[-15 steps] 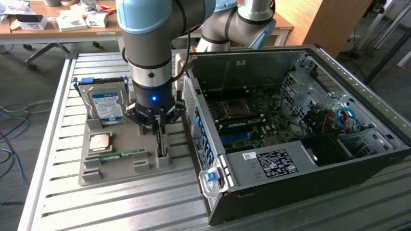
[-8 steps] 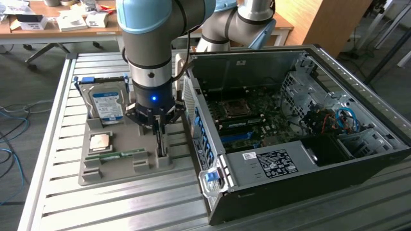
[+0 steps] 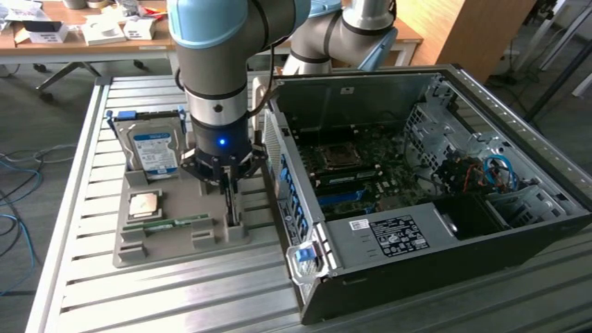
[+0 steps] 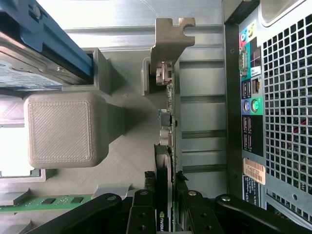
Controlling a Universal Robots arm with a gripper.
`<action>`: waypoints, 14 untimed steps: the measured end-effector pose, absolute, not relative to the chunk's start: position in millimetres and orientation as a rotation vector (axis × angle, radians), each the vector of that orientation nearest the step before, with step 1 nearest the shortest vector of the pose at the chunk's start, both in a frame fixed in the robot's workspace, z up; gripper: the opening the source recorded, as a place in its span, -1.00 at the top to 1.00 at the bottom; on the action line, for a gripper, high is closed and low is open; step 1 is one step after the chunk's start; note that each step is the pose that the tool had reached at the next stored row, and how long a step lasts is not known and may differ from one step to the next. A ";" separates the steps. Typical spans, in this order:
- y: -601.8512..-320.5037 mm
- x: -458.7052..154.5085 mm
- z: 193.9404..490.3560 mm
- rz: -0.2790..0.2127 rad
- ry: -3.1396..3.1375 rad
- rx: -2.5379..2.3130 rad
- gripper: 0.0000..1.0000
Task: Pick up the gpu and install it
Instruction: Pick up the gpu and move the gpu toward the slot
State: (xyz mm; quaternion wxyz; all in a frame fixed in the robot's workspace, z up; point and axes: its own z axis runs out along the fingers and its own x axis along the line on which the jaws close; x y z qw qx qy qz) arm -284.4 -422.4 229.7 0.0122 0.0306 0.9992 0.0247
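The gpu (image 4: 169, 122) stands on edge in a slot of the grey parts tray (image 3: 176, 251), its silvery bracket (image 4: 170, 44) at the end far from my fingers. My gripper (image 4: 165, 217) is down over it, one black finger (image 4: 143, 214) on each flat side, pressed against the card near its green logo. In the exterior view the gripper (image 3: 231, 211) reaches straight down into the tray beside the open computer case (image 3: 416, 173), with the gpu (image 3: 235, 223) a thin dark edge between the fingers. The card still rests in its slot.
A silver hard drive (image 3: 152, 149) stands upright at the tray's far end, with a processor (image 3: 143, 203) and a green memory stick (image 3: 166, 224) on the exterior view's left. The case's perforated rear panel (image 4: 282, 97) runs close alongside the gpu. The motherboard (image 3: 347, 173) lies exposed inside.
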 end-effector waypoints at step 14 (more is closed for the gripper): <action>-422.5 -284.4 265.0 0.077 3.115 0.092 0.47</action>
